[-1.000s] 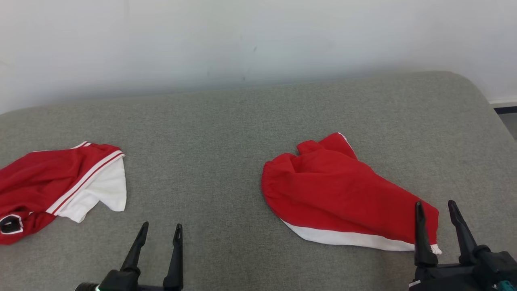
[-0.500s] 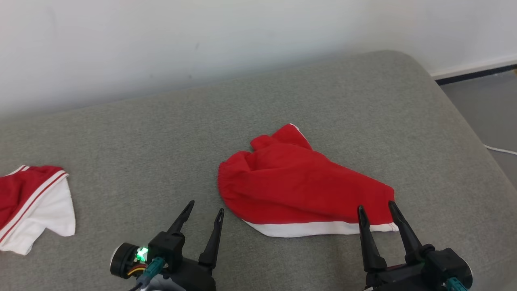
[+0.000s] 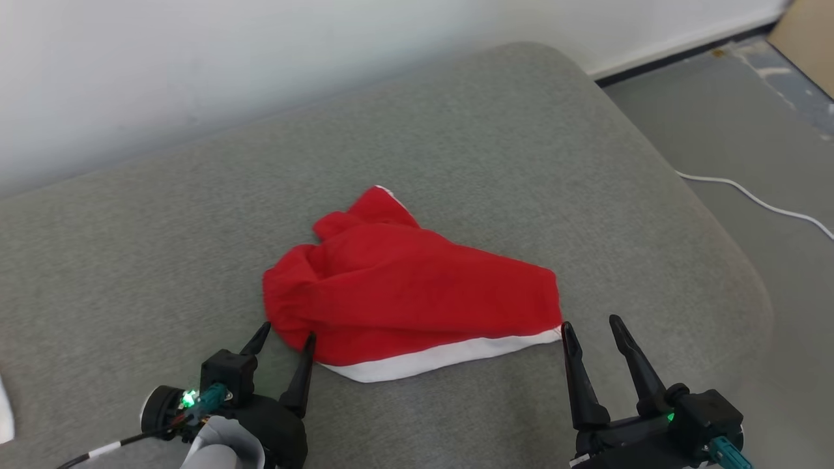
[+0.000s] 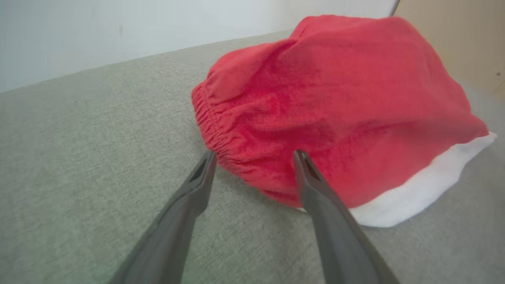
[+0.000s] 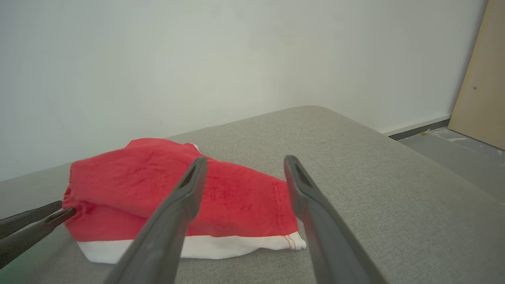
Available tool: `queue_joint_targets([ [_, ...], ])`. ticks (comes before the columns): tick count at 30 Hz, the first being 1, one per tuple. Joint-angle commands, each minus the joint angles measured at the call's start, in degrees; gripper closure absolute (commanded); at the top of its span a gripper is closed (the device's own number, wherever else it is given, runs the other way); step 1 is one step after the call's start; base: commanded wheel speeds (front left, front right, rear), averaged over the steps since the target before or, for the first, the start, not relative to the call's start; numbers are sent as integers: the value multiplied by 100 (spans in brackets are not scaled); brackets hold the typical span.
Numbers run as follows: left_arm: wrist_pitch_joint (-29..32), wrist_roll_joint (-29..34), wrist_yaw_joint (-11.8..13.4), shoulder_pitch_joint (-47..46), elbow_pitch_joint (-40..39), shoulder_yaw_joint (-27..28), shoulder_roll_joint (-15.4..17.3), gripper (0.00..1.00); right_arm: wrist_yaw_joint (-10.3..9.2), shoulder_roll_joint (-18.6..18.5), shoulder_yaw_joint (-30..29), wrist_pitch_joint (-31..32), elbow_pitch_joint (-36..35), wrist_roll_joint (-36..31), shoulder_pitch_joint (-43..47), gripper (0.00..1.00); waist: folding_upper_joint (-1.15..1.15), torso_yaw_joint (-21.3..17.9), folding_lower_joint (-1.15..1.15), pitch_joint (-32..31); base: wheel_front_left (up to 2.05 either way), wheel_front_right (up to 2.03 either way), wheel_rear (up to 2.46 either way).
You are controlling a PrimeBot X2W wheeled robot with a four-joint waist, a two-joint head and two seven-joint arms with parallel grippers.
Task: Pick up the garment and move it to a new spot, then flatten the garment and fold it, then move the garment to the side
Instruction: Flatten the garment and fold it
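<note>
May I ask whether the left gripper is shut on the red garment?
No, the left gripper has its jaws open at the gathered edge of the garment, gripping nothing.

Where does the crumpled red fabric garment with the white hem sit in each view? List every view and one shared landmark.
Head view: red garment at centre, on the grey fabric cushion.
Left wrist view: garment at upper right, at the open left gripper fingertips.
Right wrist view: garment at lower left, behind the right gripper fingers.
Shared landmark: the white hem along its near edge.
</note>
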Motion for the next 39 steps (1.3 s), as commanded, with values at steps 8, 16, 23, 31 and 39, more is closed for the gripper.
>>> queue_joint_targets([
  [8, -17, -385, -1, -197, 293, -228, -7, 100, 18, 19, -57, -4, -4, 43, 15, 0, 0, -222, 0, 91, 0, 0, 0],
  [16, -17, -157, -1, 156, -596, -60, -73, 100, 18, 19, -178, -4, -39, -52, 164, 0, 0, 392, 0, -109, 0, 0, 0],
  [23, -18, 360, 3, 1011, -1789, 221, -40, 100, 18, 16, -187, -3, -54, -92, 294, 0, 0, 1055, 0, -291, 0, 0, 0],
  [31, -17, 789, 189, 2044, -2390, 355, -47, 100, 18, 17, -171, -3, -68, -132, 285, 0, 0, 1536, 0, -244, 0, 0, 0],
  [39, -18, 760, 50, 2205, -1830, -52, -328, 100, 18, 17, -169, -3, 1, -153, 330, 0, 0, 1621, 0, -263, 0, 0, 0],
])
